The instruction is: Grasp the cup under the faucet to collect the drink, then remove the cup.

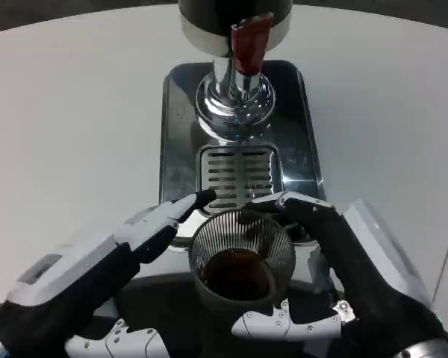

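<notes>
You are looking down at a ribbed glass cup [242,257] sitting low in the picture, just in front of the slotted drain grate [238,176] of the steel tray [178,127]. The cup is holding dark liquid in its bottom. It is standing upright, well forward of the chrome dispenser base [234,101] and the red faucet lever [249,41] above it.

Your right hand [336,268] is wrapping the cup — its upper fingers [299,203] are curving round the far rim and a lower white finger is lying across the near side of the glass, so it is grasping the cup.

Your left hand [108,261] is lying beside the cup on the other side, fingers stretched out straight, the tips [198,200] reaching toward the rim's far left edge; whether they are touching the glass you cannot tell. It is gripping nothing.

The white table [67,112] is spreading out on both sides of the tray.
</notes>
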### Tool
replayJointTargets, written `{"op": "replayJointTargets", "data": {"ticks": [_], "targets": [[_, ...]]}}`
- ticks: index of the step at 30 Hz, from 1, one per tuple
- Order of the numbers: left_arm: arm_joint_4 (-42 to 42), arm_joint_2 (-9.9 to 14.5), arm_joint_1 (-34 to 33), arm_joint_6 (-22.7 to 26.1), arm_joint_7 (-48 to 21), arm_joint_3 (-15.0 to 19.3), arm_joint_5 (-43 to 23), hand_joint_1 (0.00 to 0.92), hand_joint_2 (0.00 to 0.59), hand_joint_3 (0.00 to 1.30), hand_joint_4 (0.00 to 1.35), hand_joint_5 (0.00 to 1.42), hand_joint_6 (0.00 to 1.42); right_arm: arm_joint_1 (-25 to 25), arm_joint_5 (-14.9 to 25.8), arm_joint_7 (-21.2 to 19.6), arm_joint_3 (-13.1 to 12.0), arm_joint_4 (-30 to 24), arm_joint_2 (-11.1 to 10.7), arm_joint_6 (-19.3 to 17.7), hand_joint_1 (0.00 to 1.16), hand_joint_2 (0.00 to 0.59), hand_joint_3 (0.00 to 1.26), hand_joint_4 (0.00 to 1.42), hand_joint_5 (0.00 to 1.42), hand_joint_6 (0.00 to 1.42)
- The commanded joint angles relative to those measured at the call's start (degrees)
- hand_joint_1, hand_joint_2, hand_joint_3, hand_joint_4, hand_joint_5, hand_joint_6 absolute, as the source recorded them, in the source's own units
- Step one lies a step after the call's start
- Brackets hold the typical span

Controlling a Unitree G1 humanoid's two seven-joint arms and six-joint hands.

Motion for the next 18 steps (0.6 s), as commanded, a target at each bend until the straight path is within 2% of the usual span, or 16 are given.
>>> {"op": "replayJointTargets", "data": {"ticks": [1,18], "targets": [[-2.2,-0.4,2.1,1.5,0.7,0.1,1.2,0.000,0.017,0.00,0.00,0.00,0.00,1.9,-0.1,0.2,1.1,-3.4,0.7,-1.5,1.16,0.074,0.93,1.02,1.12,1.42],[-2.4,-0.3,2.2,1.9,0.6,0.1,1.4,0.000,0.018,0.00,0.00,0.00,0.00,3.1,0.5,0.2,0.9,-3.5,0.6,-2.1,1.16,0.074,0.93,1.02,1.12,1.42]]}}
